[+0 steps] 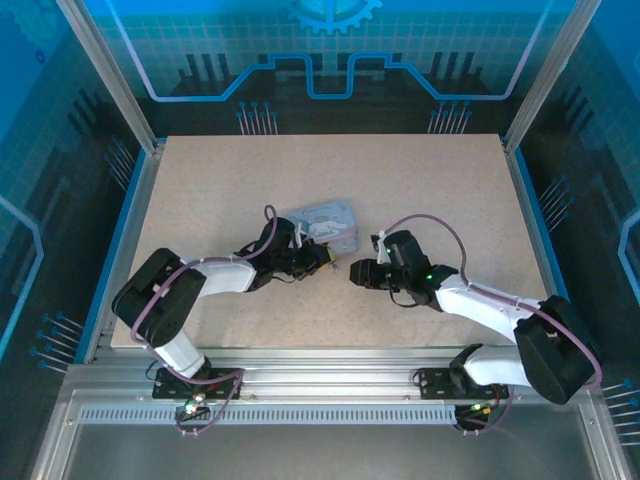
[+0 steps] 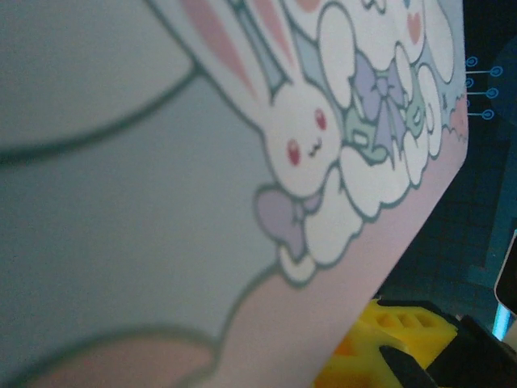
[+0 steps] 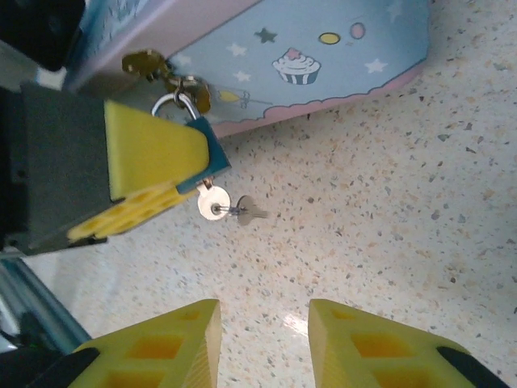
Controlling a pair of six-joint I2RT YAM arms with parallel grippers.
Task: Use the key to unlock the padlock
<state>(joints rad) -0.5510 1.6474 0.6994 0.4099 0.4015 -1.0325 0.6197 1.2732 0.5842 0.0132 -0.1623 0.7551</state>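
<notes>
The small blue padlock [image 3: 213, 155] hangs by its silver shackle from the brass hasp [image 3: 174, 77] of the pale blue cartoon tin [image 3: 323, 56]. My left gripper [image 1: 322, 262] is shut on the padlock, and its yellow finger [image 3: 145, 153] covers most of the body. A silver key [image 3: 212, 202] sticks out of the padlock's bottom, with a second key [image 3: 252, 210] dangling from its ring. My right gripper [image 3: 262, 339] is open, a short way in front of the key and touching nothing. In the left wrist view the tin's rabbit lid [image 2: 161, 202] is pressed close to the camera.
The tin [image 1: 325, 222] lies near the middle of the speckled table [image 1: 420, 190], just beyond both grippers. Metal posts and blue panels wall the table on three sides. Bare tabletop [image 3: 388, 210] stretches right of the key.
</notes>
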